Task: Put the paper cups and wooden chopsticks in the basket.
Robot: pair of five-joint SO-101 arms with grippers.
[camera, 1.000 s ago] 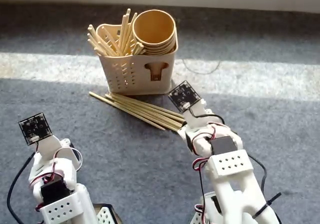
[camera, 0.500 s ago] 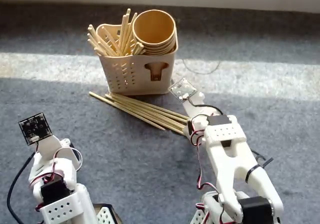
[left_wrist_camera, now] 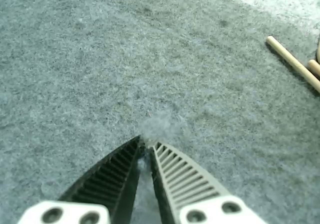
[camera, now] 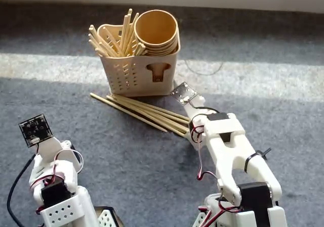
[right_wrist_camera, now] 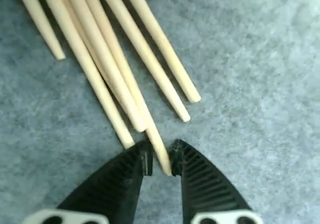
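Resting pressed together on nothing, the left gripper (left_wrist_camera: 147, 143) was found well apart from the loose chopsticks (camera: 144, 113), laid slanting from the basket (camera: 126, 75) rightward to the right gripper (right_wrist_camera: 161, 151), closing on one chopstick (right_wrist_camera: 156, 143) at its near end.

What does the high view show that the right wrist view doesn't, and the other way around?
High view: the basket holding stacked paper cups and upright chopsticks, plus the left arm and the right arm.
Right wrist view: the right tool closing on the end of one chopstick.
Both: the loose chopsticks lying on the grey carpet.
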